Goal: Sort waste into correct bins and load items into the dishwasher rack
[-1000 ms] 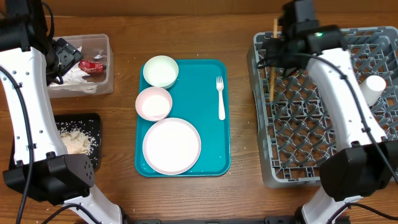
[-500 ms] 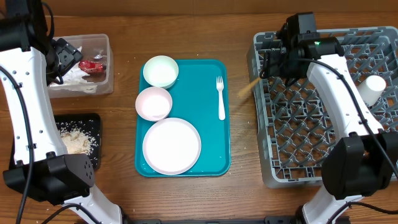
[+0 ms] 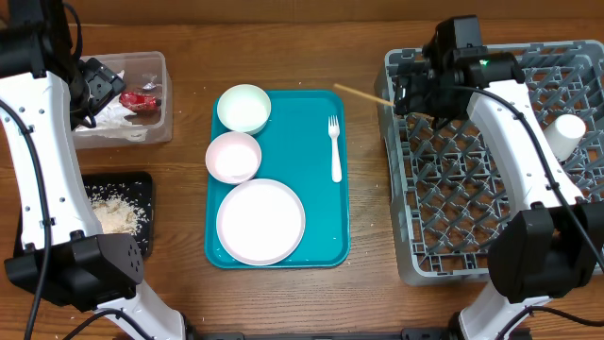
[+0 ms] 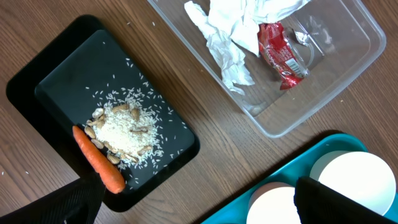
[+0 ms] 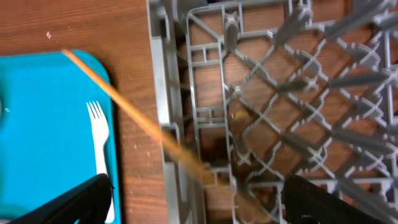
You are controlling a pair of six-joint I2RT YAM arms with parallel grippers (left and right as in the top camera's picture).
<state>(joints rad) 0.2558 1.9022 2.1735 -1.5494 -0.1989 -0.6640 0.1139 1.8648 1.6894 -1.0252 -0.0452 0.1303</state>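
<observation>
On black tray [image 4: 62, 78], carrot [image 4: 98, 159], hidden overhead

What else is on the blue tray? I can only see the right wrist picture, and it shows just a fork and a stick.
Observer: Besides the fork, the teal tray holds a bowl, a second bowl and a large plate.
Operator: Is the cup in the rack yet?
Observer: Yes, a small white cup sits near the right side of the rack.
Operator: Where's the carrot?
Observer: The left wrist view shows the carrot lying in the black tray, right beside the crumbs.
</observation>
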